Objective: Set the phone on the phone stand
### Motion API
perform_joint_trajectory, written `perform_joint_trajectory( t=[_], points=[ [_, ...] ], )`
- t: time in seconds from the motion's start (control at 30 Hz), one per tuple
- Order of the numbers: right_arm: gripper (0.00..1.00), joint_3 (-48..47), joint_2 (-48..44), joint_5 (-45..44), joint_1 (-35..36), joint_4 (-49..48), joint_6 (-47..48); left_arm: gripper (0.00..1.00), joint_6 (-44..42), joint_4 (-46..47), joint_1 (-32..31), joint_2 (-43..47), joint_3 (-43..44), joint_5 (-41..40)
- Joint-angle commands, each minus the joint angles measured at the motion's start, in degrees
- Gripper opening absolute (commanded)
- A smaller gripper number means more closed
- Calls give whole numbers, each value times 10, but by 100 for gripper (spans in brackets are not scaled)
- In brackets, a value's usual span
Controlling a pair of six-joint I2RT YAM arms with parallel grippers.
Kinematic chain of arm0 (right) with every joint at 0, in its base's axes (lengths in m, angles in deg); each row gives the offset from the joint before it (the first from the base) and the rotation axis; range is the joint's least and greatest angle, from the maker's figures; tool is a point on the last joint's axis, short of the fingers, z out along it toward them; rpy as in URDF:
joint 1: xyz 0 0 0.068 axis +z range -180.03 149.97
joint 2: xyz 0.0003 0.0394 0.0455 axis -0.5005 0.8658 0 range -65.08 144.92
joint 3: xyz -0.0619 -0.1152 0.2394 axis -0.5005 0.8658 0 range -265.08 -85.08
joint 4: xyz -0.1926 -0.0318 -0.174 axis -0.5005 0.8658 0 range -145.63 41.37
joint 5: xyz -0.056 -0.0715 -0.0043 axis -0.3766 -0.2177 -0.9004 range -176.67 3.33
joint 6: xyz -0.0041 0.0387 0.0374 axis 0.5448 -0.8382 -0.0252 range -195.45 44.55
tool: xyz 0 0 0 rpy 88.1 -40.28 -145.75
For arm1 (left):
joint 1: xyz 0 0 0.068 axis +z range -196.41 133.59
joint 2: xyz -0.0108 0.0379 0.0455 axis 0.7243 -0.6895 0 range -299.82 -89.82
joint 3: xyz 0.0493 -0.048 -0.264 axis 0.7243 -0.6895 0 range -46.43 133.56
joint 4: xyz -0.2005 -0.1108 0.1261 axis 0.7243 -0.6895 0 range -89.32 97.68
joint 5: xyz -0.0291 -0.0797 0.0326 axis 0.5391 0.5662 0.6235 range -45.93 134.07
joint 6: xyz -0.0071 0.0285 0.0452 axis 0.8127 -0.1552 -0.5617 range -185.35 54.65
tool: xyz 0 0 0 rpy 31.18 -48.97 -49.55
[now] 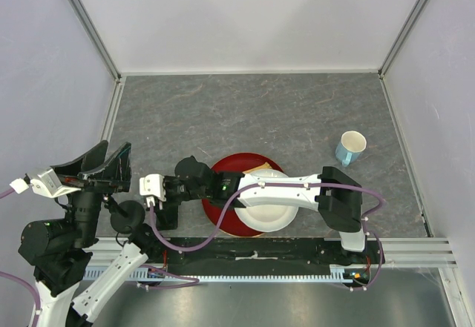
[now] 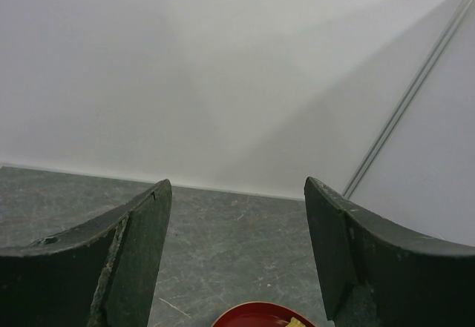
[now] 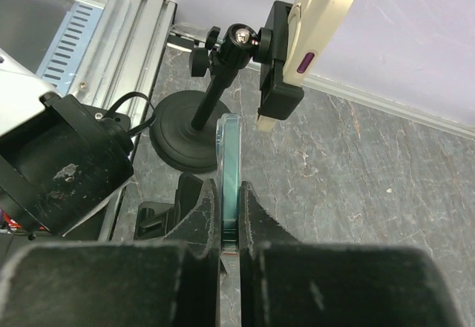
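While the right gripper (image 3: 225, 192) is clamped on the phone (image 3: 228, 145), held edge-on just short of the phone stand (image 3: 211, 93) near the near left corner of the table (image 1: 260, 112), align the phone's flat face with the stand's clamp head before advancing. Advance slowly, since the stand's round base may slide or tip. Only the phone's thin, pale, teal-tinted rim shows, and its screen is hidden. The left gripper (image 2: 237, 260) is spread wide, empty and raised.
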Motion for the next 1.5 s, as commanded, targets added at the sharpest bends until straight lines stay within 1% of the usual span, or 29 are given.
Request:
perform_joint_trajectory(
  t=[0.0, 0.3, 0.53, 0.87, 1.07, 1.17, 1.23, 1.37, 1.47],
  points=[
    [0, -34, 2, -1, 3, -56, 20, 78, 14, 0, 1, 1, 11, -10],
    [0, -20, 4, -2, 2, -71, 31, 78, 20, 0, 1, -2, 10, -7],
    [0, -9, 0, -6, 7, -59, 41, 78, 23, 1, 1, -4, 8, -7],
    [0, -10, 13, -63, 41, -21, 70, 78, 27, 0, 1, -1, 6, -4],
    [11, 9, 7, -78, 50, -27, 66, 78, 29, -3, 1, -1, 4, -4],
    [15, 23, 3, -84, 54, -26, 67, 78, 29, -3, 1, -2, 5, 6],
    [20, 32, -5, -85, 57, -28, 67, 78, 28, -3, 1, -2, 6, 7],
    [23, 60, -16, -83, 58, -51, 55, 78, 28, -3, 1, 0, 3, 3],
    [24, 58, -13, -77, 58, -53, 48, 78, 34, -2, 2, 0, 2, 4]
  ],
)
